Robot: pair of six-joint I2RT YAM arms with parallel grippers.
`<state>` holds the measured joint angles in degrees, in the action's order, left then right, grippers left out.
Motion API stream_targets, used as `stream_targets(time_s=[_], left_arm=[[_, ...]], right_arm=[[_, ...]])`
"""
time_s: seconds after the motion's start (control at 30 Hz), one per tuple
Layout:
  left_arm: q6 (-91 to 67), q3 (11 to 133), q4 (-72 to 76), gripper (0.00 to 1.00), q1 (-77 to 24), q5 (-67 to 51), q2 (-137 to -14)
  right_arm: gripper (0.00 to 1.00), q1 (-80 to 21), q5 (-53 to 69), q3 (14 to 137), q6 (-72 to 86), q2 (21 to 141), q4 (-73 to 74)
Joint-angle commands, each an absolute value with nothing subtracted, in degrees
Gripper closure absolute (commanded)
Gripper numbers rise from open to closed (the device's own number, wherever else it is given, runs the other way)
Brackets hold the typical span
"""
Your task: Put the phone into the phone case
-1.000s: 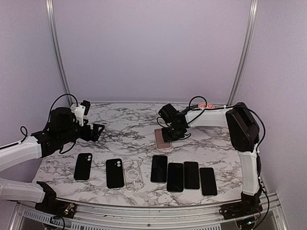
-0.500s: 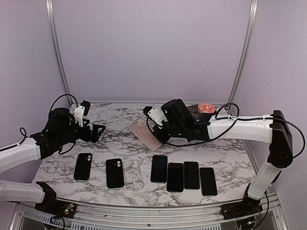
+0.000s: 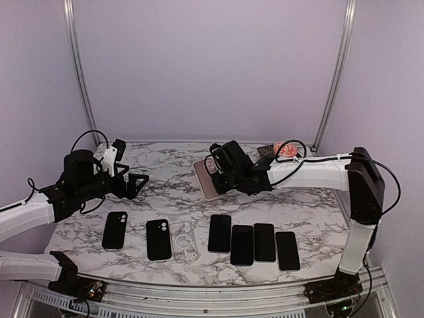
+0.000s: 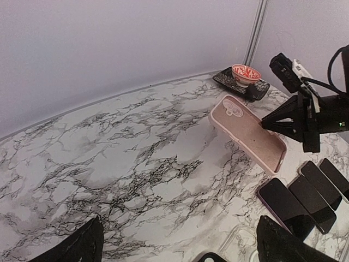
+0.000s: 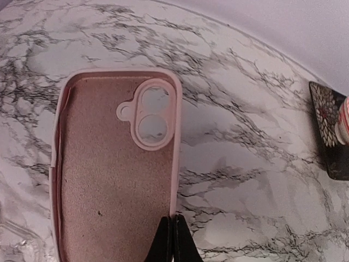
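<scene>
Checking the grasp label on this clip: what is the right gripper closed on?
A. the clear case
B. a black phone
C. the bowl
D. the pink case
D: in the right wrist view, the right gripper is pinched shut on the side wall of the pink case, which lies with its open side up.

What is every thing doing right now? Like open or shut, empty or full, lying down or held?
Pink case, empty, inside facing up, held by its rim.
Right pincer, shut on that rim.
Left pincer, open, holding nothing.
Clear case, empty, flat on the table.
Four phones, flat in a row, screens dark.
Two black phones, flat, camera side up.
Bowl, upright on a dark tray.
</scene>
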<state>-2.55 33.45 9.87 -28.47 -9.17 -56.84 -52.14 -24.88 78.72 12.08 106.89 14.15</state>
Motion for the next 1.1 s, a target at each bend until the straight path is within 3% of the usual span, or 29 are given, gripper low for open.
stream_targets(time_s=[0.0, 0.3, 0.33, 0.37, 0.43, 0.47, 0.5, 0.53, 0.8, 1.07], left_arm=[[-2.81, 32.76, 11.87, 0.01, -28.73, -9.18, -56.34], [-2.81, 32.79, 11.70, 0.01, -28.74, -8.67, -56.69], [-2.77, 32.83, 11.65, 0.01, -28.74, -8.62, -56.67], [-2.74, 32.79, 11.61, 0.01, -28.74, -8.61, -56.53], [-2.72, 32.78, 11.60, 0.01, -28.74, -8.54, -56.48], [-2.68, 32.81, 11.60, 0.01, -28.74, -8.42, -56.43], [-2.68, 32.79, 11.60, 0.01, -28.74, -8.29, -56.43], [-2.65, 32.83, 11.55, 0.01, -28.74, -8.24, -56.44], [-3.22, 33.03, 10.67, 0.01, -28.91, -6.27, -56.75], [-3.52, 33.30, 10.46, 0.01, -29.49, -6.04, -57.01]], right_arm=[[1.00, -44.05, -25.29, 80.19, 28.07, 109.30, 29.43], [1.00, -41.87, -21.31, 76.51, 28.47, 110.31, 29.38], [0.97, -41.74, -21.26, 76.85, 28.72, 110.40, 30.19], [0.79, -41.75, -21.42, 77.58, 28.85, 110.47, 31.43], [0.31, -41.78, -21.94, 80.11, 29.34, 110.58, 35.42], [0.14, -42.30, -22.76, 81.67, 29.65, 110.72, 37.86], [0.05, -43.30, -23.93, 83.06, 29.90, 110.67, 40.02], [0.02, -44.99, -25.38, 84.39, 30.41, 110.57, 42.14], [0.06, -59.32, -15.14, 84.77, 40.78, 113.11, 48.06], [0.13, -64.09, -9.51, 80.20, 49.62, 112.09, 43.90]])
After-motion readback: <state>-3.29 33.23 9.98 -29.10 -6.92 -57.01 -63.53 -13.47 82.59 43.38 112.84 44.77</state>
